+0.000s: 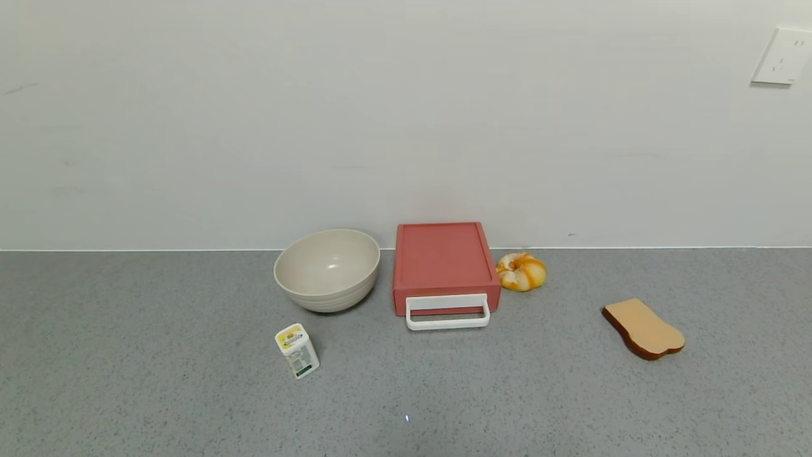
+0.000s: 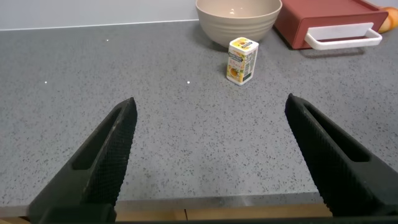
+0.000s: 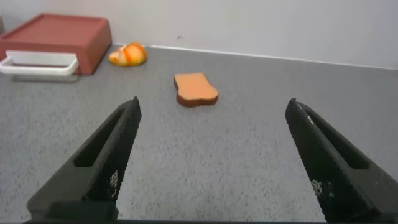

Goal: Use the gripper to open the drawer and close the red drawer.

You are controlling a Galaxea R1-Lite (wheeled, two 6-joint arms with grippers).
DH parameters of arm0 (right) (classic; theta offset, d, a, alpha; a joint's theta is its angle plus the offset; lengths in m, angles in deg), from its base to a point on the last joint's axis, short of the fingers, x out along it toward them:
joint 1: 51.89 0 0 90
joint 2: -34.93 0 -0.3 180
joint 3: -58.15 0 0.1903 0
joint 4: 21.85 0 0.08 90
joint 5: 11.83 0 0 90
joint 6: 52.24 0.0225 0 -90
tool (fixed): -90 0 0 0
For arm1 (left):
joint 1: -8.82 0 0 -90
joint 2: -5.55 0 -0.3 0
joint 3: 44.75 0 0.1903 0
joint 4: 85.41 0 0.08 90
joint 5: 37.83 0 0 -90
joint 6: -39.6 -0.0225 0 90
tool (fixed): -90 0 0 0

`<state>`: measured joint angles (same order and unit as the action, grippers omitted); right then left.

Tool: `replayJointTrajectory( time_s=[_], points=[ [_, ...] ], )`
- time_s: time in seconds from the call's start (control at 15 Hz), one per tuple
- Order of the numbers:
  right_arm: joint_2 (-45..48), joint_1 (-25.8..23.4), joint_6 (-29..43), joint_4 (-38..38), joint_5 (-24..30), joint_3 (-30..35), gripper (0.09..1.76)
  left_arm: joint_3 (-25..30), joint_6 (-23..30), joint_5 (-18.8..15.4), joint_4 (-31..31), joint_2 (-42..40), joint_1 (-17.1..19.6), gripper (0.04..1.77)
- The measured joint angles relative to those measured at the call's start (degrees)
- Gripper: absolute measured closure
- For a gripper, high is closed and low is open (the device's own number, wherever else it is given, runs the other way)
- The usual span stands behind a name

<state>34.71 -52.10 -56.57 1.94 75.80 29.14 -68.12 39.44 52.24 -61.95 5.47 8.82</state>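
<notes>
The salmon-red drawer box [image 1: 444, 259] stands against the back wall, its tray pushed in and its white loop handle [image 1: 448, 312] facing the front. It also shows in the left wrist view [image 2: 323, 15] and the right wrist view [image 3: 59, 36]. Neither gripper shows in the head view. My left gripper [image 2: 211, 112] is open and empty, high over the counter's near edge, far from the drawer. My right gripper [image 3: 212, 109] is open and empty, over bare counter short of the toast.
A beige bowl [image 1: 327, 269] stands left of the drawer. A small white carton [image 1: 297, 350] stands in front of the bowl. An orange-and-white bun [image 1: 521, 271] lies right of the drawer. A toast slice [image 1: 643, 329] lies farther right. A wall socket [image 1: 781, 56] is at upper right.
</notes>
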Motion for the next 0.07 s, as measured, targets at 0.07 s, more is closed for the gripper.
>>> replayJointTrajectory(
  time_s=[0.07],
  points=[
    [0.1, 0.0, -0.2, -0.5, 0.3, 1.8, 0.14, 0.0, 0.0, 0.0, 0.0, 0.0, 0.0, 0.09]
  ],
)
